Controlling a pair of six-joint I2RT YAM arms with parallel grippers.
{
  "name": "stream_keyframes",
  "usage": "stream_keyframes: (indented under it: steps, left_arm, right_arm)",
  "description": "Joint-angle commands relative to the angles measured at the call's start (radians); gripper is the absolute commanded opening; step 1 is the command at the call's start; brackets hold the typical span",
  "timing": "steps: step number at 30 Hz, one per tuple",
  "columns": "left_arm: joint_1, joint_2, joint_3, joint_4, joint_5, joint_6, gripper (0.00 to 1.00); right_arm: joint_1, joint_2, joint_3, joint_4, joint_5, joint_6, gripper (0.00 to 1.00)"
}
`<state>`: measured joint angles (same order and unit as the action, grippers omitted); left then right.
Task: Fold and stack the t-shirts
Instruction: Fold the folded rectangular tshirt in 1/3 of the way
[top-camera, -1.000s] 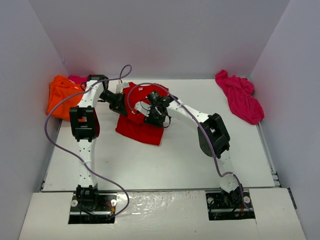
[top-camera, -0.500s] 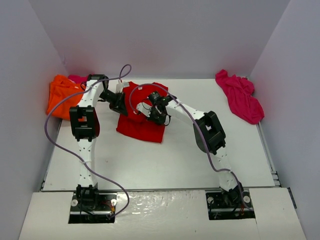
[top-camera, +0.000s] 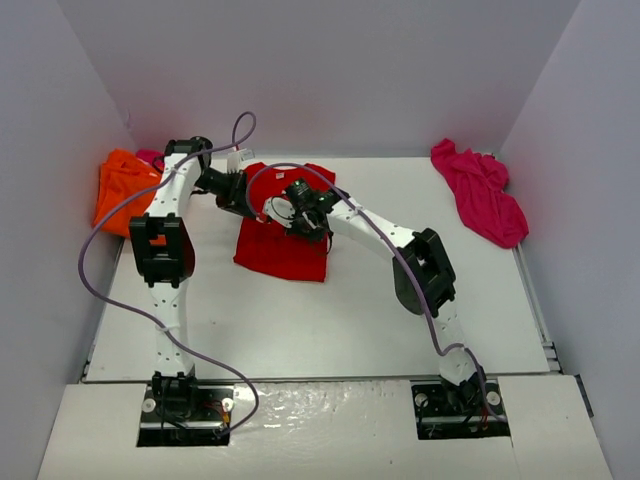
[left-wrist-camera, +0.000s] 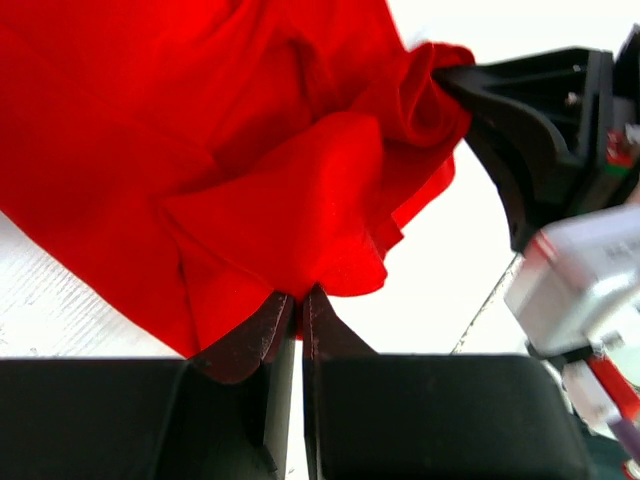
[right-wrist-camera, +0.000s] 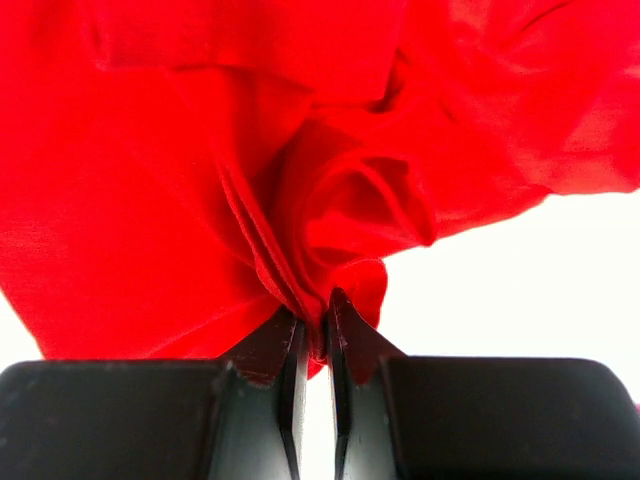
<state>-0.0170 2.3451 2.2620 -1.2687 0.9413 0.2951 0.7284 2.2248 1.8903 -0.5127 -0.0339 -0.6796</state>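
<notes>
Top external view: red t-shirt (top-camera: 285, 252), centre, partly folded; orange t-shirt (top-camera: 120, 192), upper left, and magenta t-shirt (top-camera: 482, 195), upper right, crumpled, unstacked. Wrist views: left gripper (left-wrist-camera: 290, 302) and right gripper (right-wrist-camera: 316, 322) each pinch red cloth.

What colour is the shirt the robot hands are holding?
The shirt is bright red; the right wrist view shows it best.

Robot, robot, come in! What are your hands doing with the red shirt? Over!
Left hand shut on red t-shirt. Right hand shut on it too. Nothing in the way. Over.
</notes>
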Motion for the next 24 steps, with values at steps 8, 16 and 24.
stream_keyframes:
  steps: [8, 16, 24]
  left_arm:
    - [0.008, -0.151, 0.021, 0.031, 0.020, -0.051, 0.00]
    - [0.011, -0.078, 0.147, 0.005, -0.010, -0.071, 0.00]
    - [0.051, 0.061, 0.331, 0.003, -0.036, -0.124, 0.00]
  right_arm:
    - [0.036, -0.084, 0.128, -0.006, 0.192, -0.004, 0.02]
    - [0.008, -0.025, 0.174, -0.007, 0.206, -0.009, 0.00]
    - [-0.035, 0.075, 0.269, -0.006, 0.181, -0.020, 0.00]
